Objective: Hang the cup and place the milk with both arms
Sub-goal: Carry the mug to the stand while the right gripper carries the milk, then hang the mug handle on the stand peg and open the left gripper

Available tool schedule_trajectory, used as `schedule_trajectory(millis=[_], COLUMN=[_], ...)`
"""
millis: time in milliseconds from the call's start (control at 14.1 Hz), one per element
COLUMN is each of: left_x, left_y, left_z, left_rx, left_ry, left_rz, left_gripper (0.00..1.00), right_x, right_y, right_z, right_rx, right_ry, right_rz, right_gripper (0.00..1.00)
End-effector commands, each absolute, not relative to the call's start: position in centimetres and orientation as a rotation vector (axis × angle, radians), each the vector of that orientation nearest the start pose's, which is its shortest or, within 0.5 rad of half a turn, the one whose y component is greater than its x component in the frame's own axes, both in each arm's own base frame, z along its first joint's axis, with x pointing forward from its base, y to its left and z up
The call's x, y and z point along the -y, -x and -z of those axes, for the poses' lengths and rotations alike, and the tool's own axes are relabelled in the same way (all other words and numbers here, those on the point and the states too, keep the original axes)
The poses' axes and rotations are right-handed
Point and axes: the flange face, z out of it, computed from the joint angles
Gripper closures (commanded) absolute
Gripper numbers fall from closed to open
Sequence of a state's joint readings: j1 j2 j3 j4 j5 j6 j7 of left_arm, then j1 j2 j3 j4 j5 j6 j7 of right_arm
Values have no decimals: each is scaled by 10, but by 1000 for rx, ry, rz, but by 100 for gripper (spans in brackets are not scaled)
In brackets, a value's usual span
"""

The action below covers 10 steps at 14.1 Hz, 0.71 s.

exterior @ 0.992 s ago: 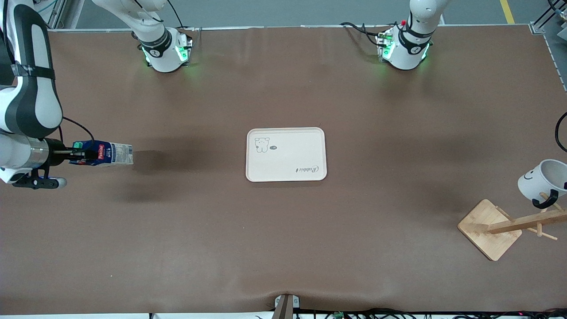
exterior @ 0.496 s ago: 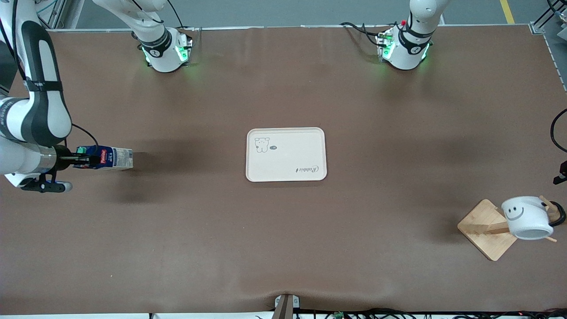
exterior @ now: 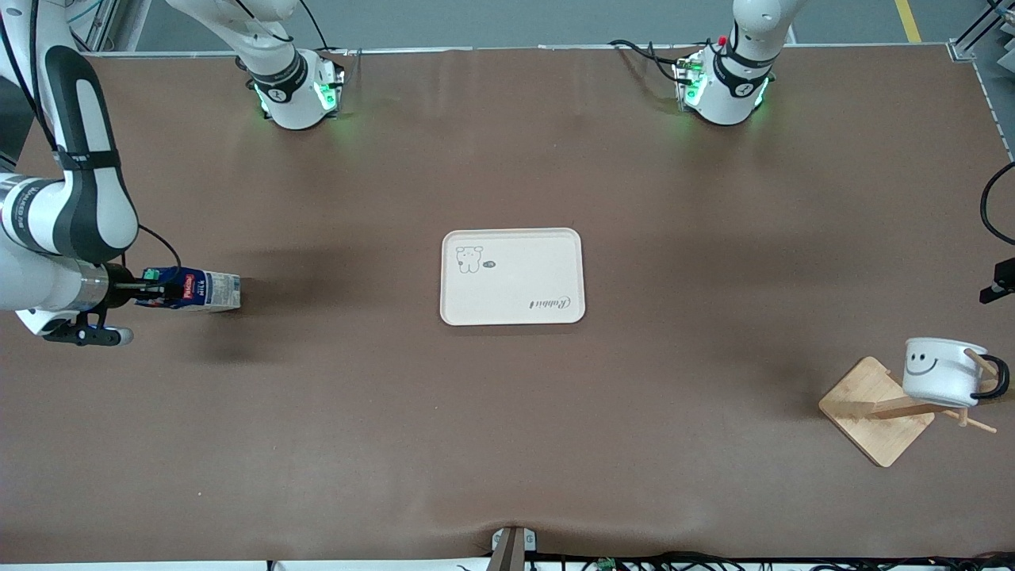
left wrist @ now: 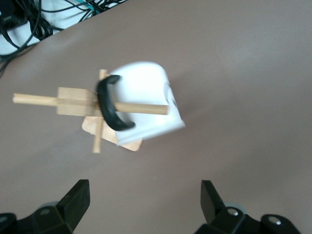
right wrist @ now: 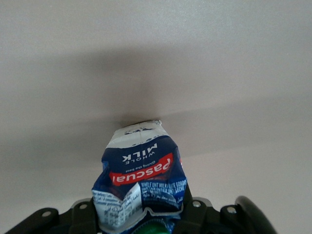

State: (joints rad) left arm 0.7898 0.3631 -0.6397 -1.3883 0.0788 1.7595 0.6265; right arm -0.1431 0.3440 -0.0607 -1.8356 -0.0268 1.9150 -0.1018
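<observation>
Cup hung, milk gripped, letting go of it next.

Your right gripper [exterior: 151,292] is clamped on the milk carton [exterior: 194,290] by its cap end, carton upright w/ long axis pointing down from the fingers to the table, well apart from the white tray [exterior: 512,276] toward the right arm's end. Left gripper [left wrist: 144,204] hangs over the rack w/ jaws wide, empty; white mug [exterior: 940,371] sits on a peg of the wooden rack [exterior: 880,409], handle looped on. Right arm's nearer the tray.
</observation>
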Motion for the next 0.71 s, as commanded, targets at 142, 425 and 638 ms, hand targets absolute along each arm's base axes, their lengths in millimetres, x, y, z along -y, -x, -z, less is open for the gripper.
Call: schedule_trajectory(millis=[142, 425, 638], left_x=[-100, -29, 13], left_y=[-621, -624, -624], left_z=[-582, -586, -590], left_rx=[-362, -41, 72], left_ry=[3240, 3254, 3177], left_rz=[101, 56, 65], left_gripper=[0, 0, 0], right_x=[126, 123, 120], right_y=[-585, -584, -584], right_z=[-304, -303, -302], right_rx=[-145, -144, -145], right_ry=[3120, 3111, 3102], right_rz=[-460, -474, -488], right_gripper=[41, 33, 34])
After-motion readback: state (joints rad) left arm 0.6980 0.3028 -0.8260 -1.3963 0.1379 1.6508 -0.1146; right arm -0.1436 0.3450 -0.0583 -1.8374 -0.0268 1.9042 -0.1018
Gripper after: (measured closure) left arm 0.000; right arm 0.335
